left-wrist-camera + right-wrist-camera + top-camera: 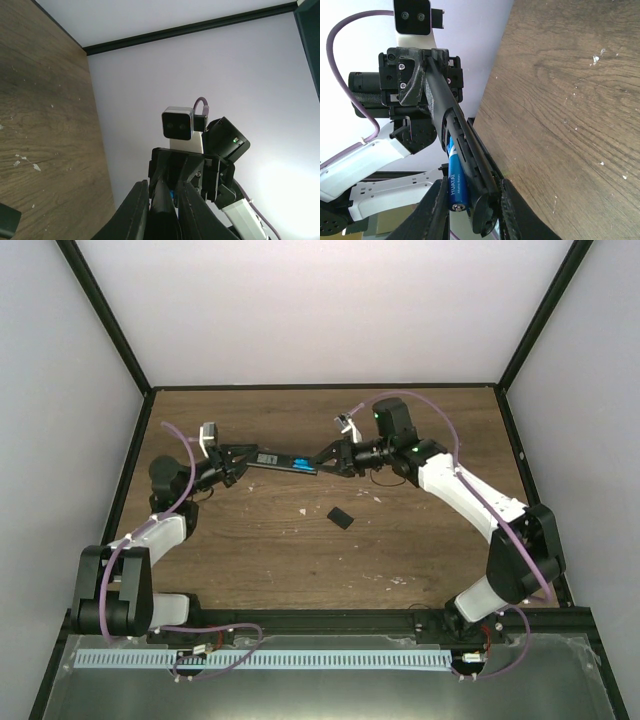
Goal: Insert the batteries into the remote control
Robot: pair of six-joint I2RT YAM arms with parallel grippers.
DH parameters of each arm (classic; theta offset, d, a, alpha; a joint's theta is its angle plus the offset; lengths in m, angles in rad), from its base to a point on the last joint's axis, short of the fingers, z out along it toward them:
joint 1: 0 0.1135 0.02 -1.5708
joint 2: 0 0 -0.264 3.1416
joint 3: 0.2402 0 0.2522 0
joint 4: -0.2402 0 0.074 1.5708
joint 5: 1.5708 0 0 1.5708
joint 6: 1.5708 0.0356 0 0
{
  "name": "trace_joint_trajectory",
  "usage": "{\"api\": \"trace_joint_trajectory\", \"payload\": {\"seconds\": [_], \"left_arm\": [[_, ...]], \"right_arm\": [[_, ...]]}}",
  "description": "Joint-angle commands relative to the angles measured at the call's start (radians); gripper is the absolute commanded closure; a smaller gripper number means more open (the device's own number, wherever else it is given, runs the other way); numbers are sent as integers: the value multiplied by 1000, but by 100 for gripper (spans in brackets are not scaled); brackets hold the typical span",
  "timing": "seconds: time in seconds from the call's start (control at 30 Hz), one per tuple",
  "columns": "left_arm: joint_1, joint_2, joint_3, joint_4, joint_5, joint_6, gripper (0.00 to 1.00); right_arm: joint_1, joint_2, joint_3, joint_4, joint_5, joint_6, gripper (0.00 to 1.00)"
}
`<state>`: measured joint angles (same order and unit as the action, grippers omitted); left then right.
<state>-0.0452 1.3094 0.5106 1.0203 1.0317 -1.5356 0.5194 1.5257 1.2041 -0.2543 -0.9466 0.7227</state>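
Note:
The remote control, a slim black bar, hangs in the air over the table between both grippers. My left gripper is shut on its left end; in the left wrist view the bar sits clamped between the dark fingers. My right gripper holds the other end. A blue battery lies along the remote's open bay, squeezed between one finger and the bar. From above, a blue strip shows in the bay. Only a sliver of blue shows in the left wrist view.
A short black cover piece lies on the wooden table below the held remote. Small white specks dot the wood. Black frame rails edge the table, with white walls behind.

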Motion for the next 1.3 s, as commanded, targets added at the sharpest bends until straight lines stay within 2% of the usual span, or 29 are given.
{"api": "trace_joint_trajectory", "payload": {"seconds": [0.0,0.6,0.7,0.83,0.9,1.27], "left_arm": [[-19,-24,27,31,29,2,100],[-20,-32,37,37,38,4,100],[-19,-29,35,35,34,10,100],[-19,-23,38,28,32,24,100],[-20,-21,39,23,32,29,100],[-19,-21,56,-8,31,52,100]], "right_arm": [[38,23,53,11,-13,-12,82],[41,42,89,-22,0,-29,80],[41,24,97,-34,21,-47,77],[36,-10,90,-36,52,-67,65],[29,-24,80,-38,59,-72,64],[7,-50,32,-52,1,-69,69]]}}
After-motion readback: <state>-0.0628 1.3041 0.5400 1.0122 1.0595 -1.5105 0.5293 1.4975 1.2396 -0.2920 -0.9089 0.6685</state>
